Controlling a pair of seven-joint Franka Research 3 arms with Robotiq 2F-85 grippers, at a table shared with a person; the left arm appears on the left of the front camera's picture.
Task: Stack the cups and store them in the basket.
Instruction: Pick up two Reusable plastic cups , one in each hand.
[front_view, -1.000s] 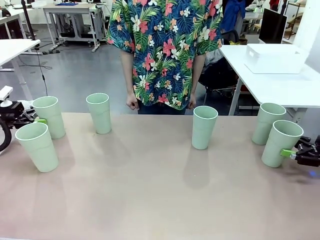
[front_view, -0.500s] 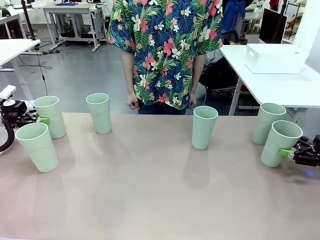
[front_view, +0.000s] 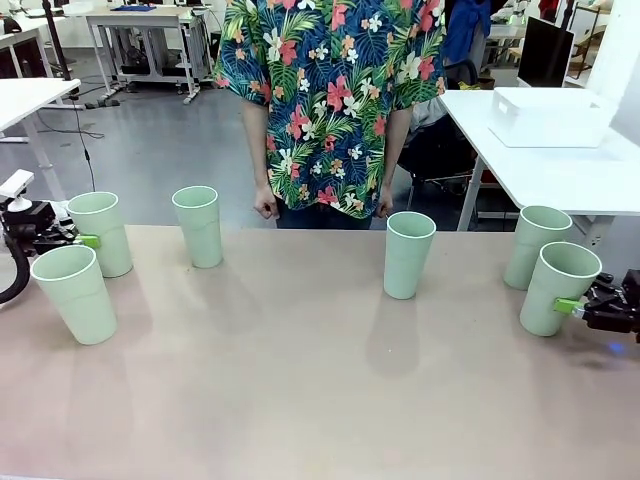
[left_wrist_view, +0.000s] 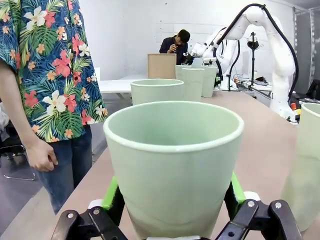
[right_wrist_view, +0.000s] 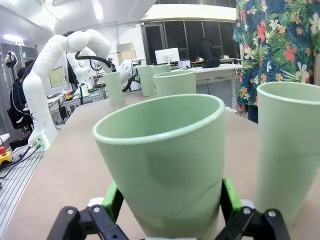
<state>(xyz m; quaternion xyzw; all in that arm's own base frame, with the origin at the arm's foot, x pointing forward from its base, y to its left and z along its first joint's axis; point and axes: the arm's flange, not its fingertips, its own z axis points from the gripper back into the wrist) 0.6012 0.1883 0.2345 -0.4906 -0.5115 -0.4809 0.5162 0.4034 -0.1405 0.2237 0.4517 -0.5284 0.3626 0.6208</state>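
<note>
nearest the robot, the front left cup (front_view: 73, 293) stands upright and loose on the table (front_view: 300, 400), with neither arm on it. at the right edge, the right gripper (front_view: 570, 306) is clamped on the right front cup (front_view: 558, 288), which leans a little. in the right wrist view its green pads (right_wrist_view: 114, 198) press the cup's lower wall from both sides, the jaws open just to the cup's width. a low grip like this probably leaves the rim free for nesting. the right rear cup (front_view: 535, 245) stands just behind, and i cannot tell whether the two touch. on the left, the left gripper (front_view: 90, 241) grasps the rear left cup (front_view: 98, 232) the same way, pads (left_wrist_view: 111, 192) snug on its sides, cup upright. farther back, the middle cup (front_view: 409, 254) and the left-centre cup (front_view: 199, 226) stand apart. nothing is stacked yet. past the far edge a person (front_view: 330, 100) stands, hands down. the basket (front_view: 550, 118) sits on a white side table (front_view: 560, 180) at far right, well apart from every cup.
</note>
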